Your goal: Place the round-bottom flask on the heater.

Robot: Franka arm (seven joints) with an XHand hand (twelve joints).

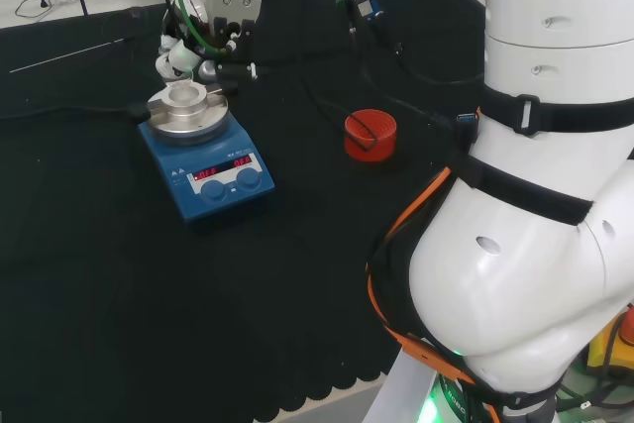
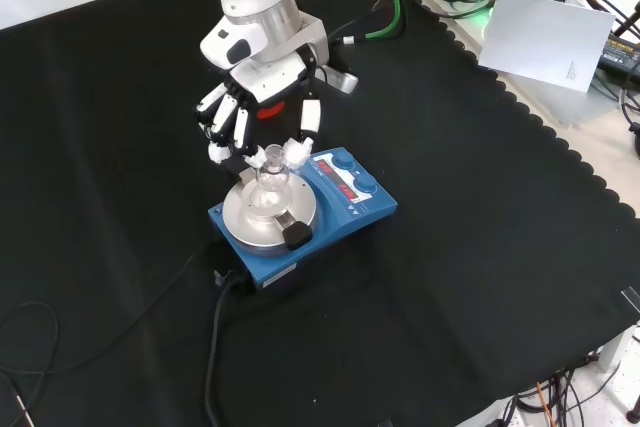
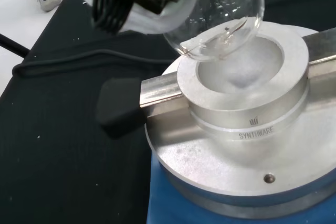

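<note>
In the front view, a black cable [image 2: 215,332] was seen trailing across the black cloth [image 2: 120,147] at the left, running up to the near corner of the blue heater [image 2: 345,212]. The heater's round metal block [image 2: 262,222] was seen at the left half of its top, with a black handle [image 2: 297,235] projecting from the block toward the camera, and the two knobs and red display lay to the right. The round-bottom flask [image 2: 270,179] was seen upright just above the block's hollow, its neck pointing up. The hand [image 2: 262,107] was placed just above and behind the flask, its fingers [image 2: 228,127] hanging downward and somewhat spread at the left of the neck, with another fingertip at the neck's right; the neck was held between them. In the wrist view, the flask's clear bulb [image 3: 226,22] was seen at the rim of the block's bowl [image 3: 239,72], tilted and still above it. In the head view, the heater [image 1: 213,170] was seen at the left with the hand [image 1: 188,52] above its block, and a red ribbed ring [image 1: 370,135] stood well apart to the right on the cloth.
</note>
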